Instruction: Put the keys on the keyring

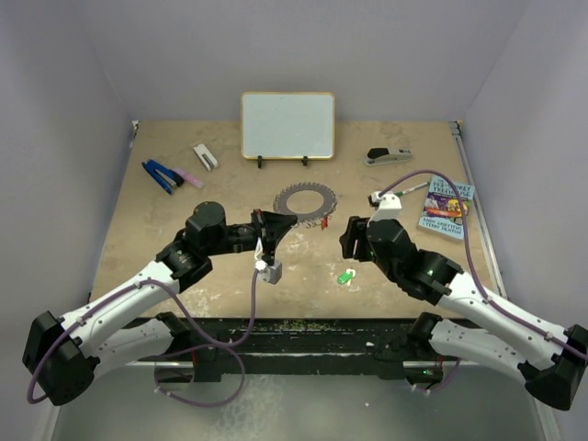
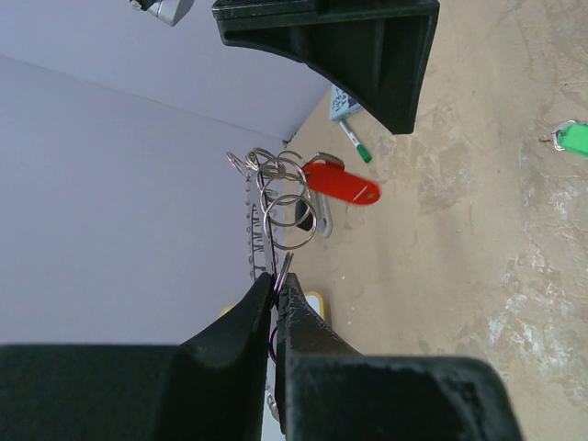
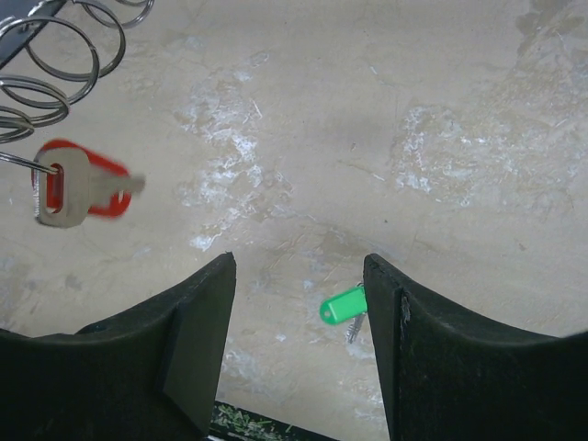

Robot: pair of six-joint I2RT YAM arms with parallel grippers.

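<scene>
- Left gripper [image 2: 277, 280] pinched shut on the keyring [image 1: 285, 197] rim, apparently steadying it for loading.
- Red key [image 2: 342, 184] hangs off its small loops, seemingly threaded.
- Right gripper [image 3: 299, 266] wide open, empty, poised over green key [image 3: 342, 305] lying on the table [image 3: 441, 110], probably lining up a pick.

Left gripper [image 2: 277, 280]: black jaws pressed together on the thin rim of the keyring [image 2: 255, 241], which is seen edge-on with its toothed fringe showing.
Split rings [image 2: 287, 213]: silver cluster just beyond the jaw tips.
Red-headed key [image 2: 342, 185]: linked to that cluster.
Green-headed key [image 2: 575, 139]: lying on the tan surface [image 2: 459, 276] at the right edge, well apart.
Pen [image 2: 355, 140]: green-capped, far side.
Black moulded part [image 2: 340, 41]: top edge, identity unclear.
Wall [image 2: 110, 202]: pale lilac.
</scene>
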